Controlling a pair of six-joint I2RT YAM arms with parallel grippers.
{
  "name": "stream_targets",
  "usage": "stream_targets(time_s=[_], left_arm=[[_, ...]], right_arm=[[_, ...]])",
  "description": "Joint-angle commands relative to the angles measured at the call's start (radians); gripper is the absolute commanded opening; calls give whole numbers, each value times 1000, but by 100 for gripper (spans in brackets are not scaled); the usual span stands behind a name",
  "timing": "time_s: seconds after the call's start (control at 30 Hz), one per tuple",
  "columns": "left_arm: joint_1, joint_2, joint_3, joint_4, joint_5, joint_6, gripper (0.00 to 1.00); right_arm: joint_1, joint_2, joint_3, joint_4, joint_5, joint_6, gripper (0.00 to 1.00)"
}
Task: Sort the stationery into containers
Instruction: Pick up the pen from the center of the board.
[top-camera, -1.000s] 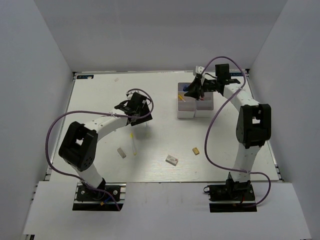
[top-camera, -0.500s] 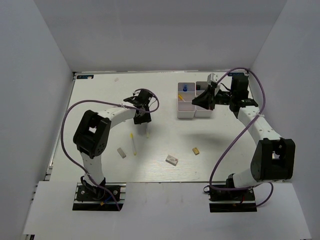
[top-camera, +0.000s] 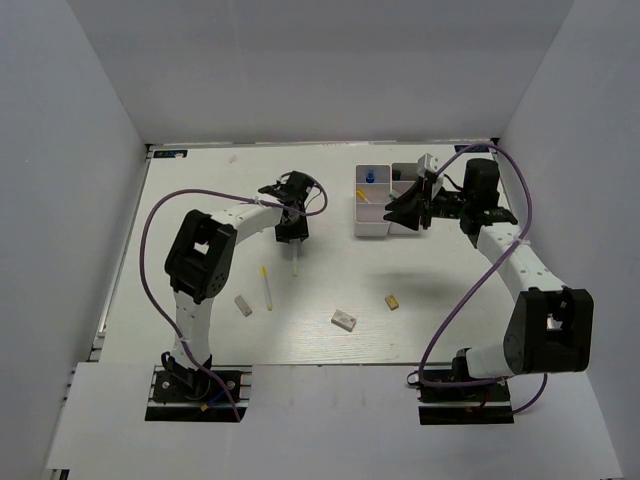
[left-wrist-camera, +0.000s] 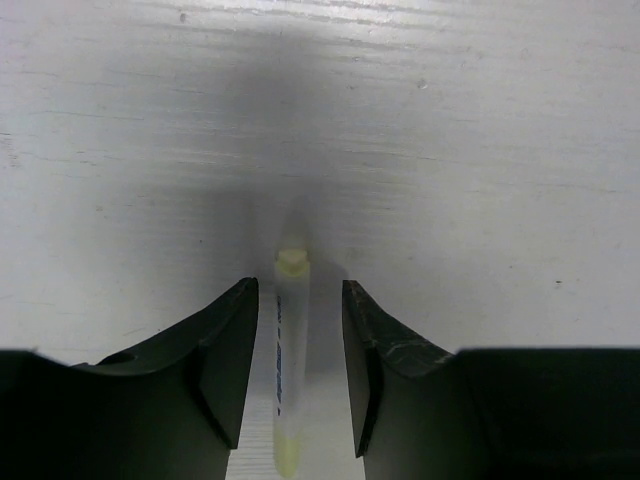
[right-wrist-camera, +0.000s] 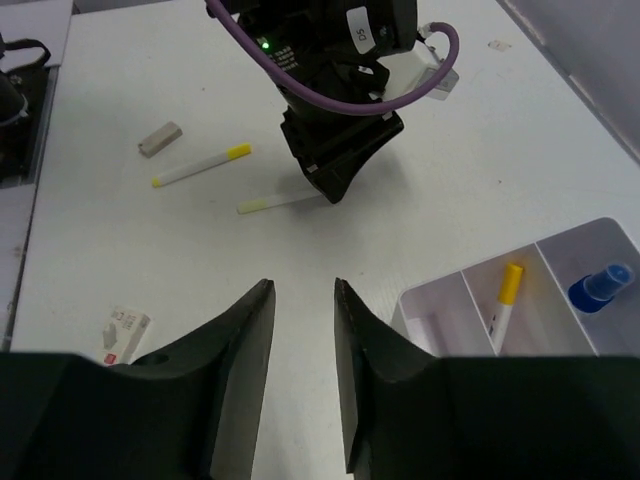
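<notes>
We swung the left gripper (left-wrist-camera: 300, 300) farther up the bench (top-camera: 200, 200) and set it astride the white pen (left-wrist-camera: 291, 345) | we drew the right gripper (top-camera: 396, 210) back off the containers (top-camera: 370, 228) | the blue-capped bottle (top-camera: 370, 177) lay uncovered inside.

A thin white pen (left-wrist-camera: 290, 340) with a pale yellow end is lying flat on the table (top-camera: 330, 270), left of centre, running near to far. Just near-left of it, a second white pen (top-camera: 267, 287) with a yellow cap is lying almost parallel. A small grey eraser (top-camera: 243, 305) is sitting to the left of that. Toward the near middle, a white eraser block (top-camera: 344, 319) with red print is resting flat, and a small tan eraser (top-camera: 392, 302) is lying to its right. The white bins (top-camera: 370, 228) are standing at the far right, joined in two columns. One left compartment is holding a yellow-capped pen (right-wrist-camera: 503, 295), and the one beyond it is holding an upright blue-capped bottle (top-camera: 370, 177).
</notes>
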Motion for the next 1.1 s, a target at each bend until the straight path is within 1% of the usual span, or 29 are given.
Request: stream_targets(time_s=[0.0,0.03,0.07,0.1,0.13,0.17,0.27,0.3,0.33,0.4,0.43,0.53,0.57,0.6,0.67,0.73,0.77,0.8,0.83,0.87,0.9,0.93,0.97,1.0,1.03,1.07], left_arm=[[5,14,36,-44,9,15,49],[5,14,36,-44,9,15,48],[5,14,27,-44,9,15,46],[5,14,26,-44,9,15,46],[5,14,26,-44,9,15,46],[5,14,17,-44,9,15,46],[5,14,17,-33,27,24,38],[5,14,17,-33,38,24,35],[5,14,17,-22,38,24,29],[5,14,8,-22,61,33,22],[5,14,8,-10,79,33,17],[5,-26,-3,17,128,33,12],[5,-38,-15,48,148,56,7],[5,-76,-33,100,194,68,7],[5,-123,-43,160,242,109,3],[5,-170,-56,218,324,134,3],[-4,-211,-56,282,360,156,3],[-5,-230,-66,316,436,156,3],[-5,-244,-66,350,469,165,3],[-5,-256,-66,428,530,165,1],[-5,-265,-66,468,545,165,0],[-15,-275,-66,507,546,151,0],[-15,-275,-66,546,546,141,0],[-15,-275,-66,633,546,119,0],[-15,-261,-66,684,546,104,0],[-15,-250,-66,740,546,90,0]], right_arm=[[-1,-33,-15,38,-27,21,38],[-2,-35,-18,35,-27,23,51],[-5,-41,-19,24,-25,21,71],[-5,-46,-18,21,-23,20,80],[-5,-47,-21,15,-22,20,90],[-8,-52,-24,10,-20,21,90],[-10,-52,-24,6,-7,33,90],[-11,-53,-23,6,-1,64,90],[-11,-53,-21,6,19,76,90],[-11,-53,-21,15,79,134,90],[-14,-52,-19,13,84,145,90],[-27,-53,-24,12,93,185,90],[-31,-55,-30,12,89,193,90],[-34,-59,-30,9,84,195,90],[-42,-72,-36,6,102,195,90],[-54,-86,-47,16,116,198,90],[-54,-93,-50,19,124,201,90],[-62,-95,-56,22,125,202,88],[-68,-104,-59,32,133,213,84],[-70,-103,-59,42,135,227,80],[-68,-102,-64,59,138,250,72],[-97,-102,-62,73,151,262,42],[-100,-102,-61,87,157,295,25],[-109,-104,-61,93,167,300,4],[-112,-109,-61,95,206,311,0],[-119,-109,-61,99,216,317,0]])
